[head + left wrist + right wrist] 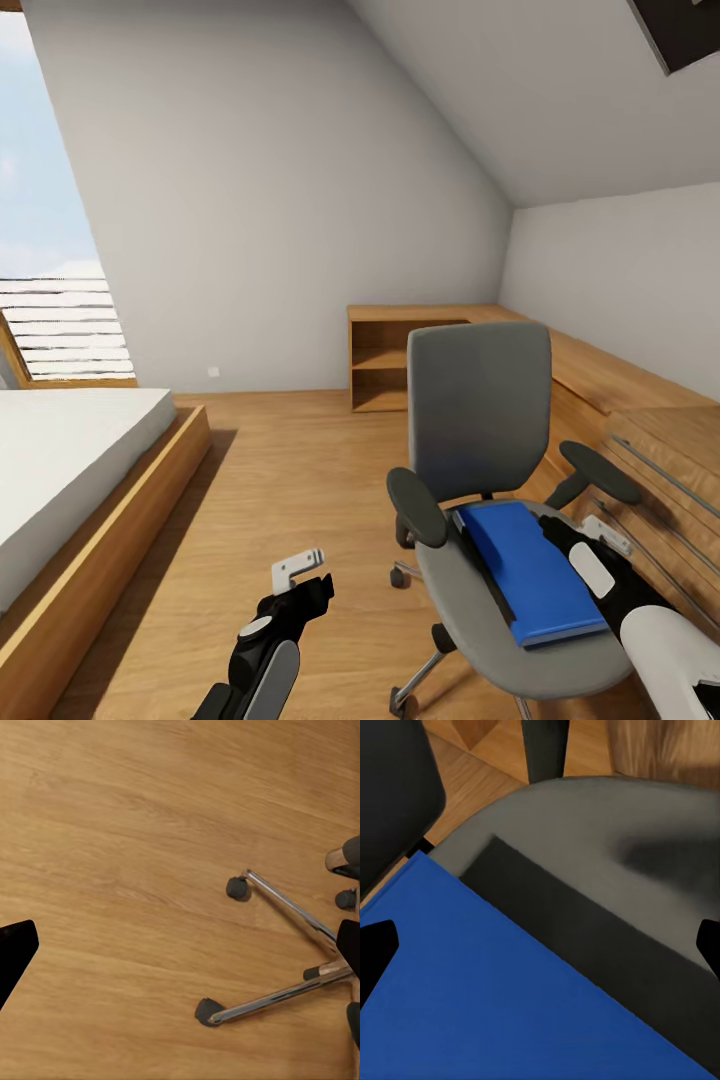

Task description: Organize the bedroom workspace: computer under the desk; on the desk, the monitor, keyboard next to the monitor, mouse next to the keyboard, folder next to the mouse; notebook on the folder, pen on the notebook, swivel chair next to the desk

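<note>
It was an attic bedroom. A bed (60,470) stood under sloped ceilings, on a wooden floor (290,480). A swivel chair (480,420) stood nearby.

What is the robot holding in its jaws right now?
Nothing. The right gripper hovers open above the blue folder on the swivel chair; the left gripper hangs empty over the floor.

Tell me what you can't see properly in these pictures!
- Chair base: head view, mostly hidden under the seat and cut by the bottom edge.
- Folder right edge: head view, covered by the right arm.
- Folder: right wrist view, cut off by the edges.
- Right claw: head view, open or shut can't be told.
- Cabinet: head view, cut off at the right edge.
</note>
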